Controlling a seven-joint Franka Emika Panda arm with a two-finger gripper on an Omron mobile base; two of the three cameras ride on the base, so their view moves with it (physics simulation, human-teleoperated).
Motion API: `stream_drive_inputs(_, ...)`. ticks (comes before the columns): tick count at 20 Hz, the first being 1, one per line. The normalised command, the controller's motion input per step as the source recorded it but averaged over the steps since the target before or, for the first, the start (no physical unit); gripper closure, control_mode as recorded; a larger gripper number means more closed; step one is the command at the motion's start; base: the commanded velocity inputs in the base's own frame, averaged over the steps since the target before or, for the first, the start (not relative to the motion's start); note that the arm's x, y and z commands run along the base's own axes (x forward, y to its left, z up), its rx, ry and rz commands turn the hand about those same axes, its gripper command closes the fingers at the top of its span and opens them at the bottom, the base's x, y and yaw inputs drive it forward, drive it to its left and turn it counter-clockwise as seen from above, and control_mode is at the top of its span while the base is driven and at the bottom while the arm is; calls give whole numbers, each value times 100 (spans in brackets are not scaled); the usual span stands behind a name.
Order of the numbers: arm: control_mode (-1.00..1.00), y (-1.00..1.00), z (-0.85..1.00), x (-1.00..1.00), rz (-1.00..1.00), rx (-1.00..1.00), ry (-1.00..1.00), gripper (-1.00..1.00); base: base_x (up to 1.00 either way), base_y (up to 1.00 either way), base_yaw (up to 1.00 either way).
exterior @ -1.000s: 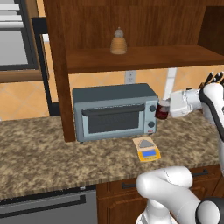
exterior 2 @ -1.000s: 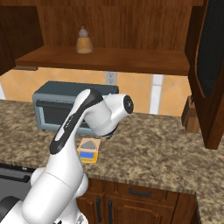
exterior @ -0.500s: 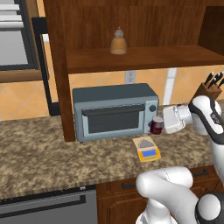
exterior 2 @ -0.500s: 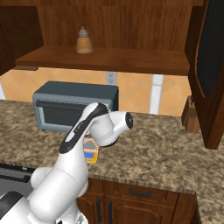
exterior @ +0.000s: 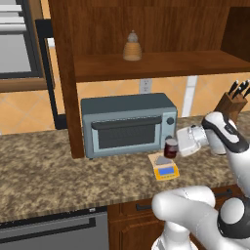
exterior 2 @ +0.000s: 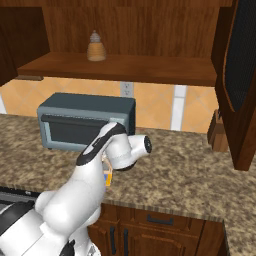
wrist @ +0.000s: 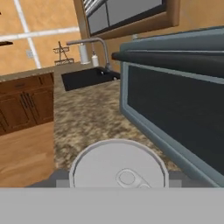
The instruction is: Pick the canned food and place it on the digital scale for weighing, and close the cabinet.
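Note:
The maroon canned food (exterior: 170, 147) hangs low over the grey platform of the yellow digital scale (exterior: 165, 169), right in front of the toaster oven's right end. My gripper (exterior: 174, 147) is shut on the can from the right side. In the hand view the can's silvery lid (wrist: 119, 169) with its pull tab sits at the bottom. A sliver of the scale (exterior 2: 107, 176) peeks out behind my arm. The dark brown cabinet (exterior: 151, 62) stands open, its right door (exterior 2: 241, 70) swung out toward me.
A grey-blue toaster oven (exterior: 128, 124) stands on the granite counter (exterior: 44, 171) under the cabinet shelf. A beige beehive bottle (exterior: 132, 46) is on that shelf. A knife block (exterior: 232, 103) stands at the right. The hand view shows a sink (wrist: 87, 77) far along the counter.
My hand has come down and slightly left with the can, from beside the toaster oven's upper right corner to just over the scale.

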Motion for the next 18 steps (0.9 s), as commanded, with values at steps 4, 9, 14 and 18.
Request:
stream_drive_inputs(4,-100,0,-44,22,0,0,0,100,0,0,0)
stream_drive_inputs(9,-100,0,-40,34,0,0,-1,100,0,0,0)
stream_drive_inputs(14,-100,0,-24,21,0,0,0,100,0,0,0)
stream_drive_inputs(18,-100,0,-15,38,0,0,1,100,0,0,0)
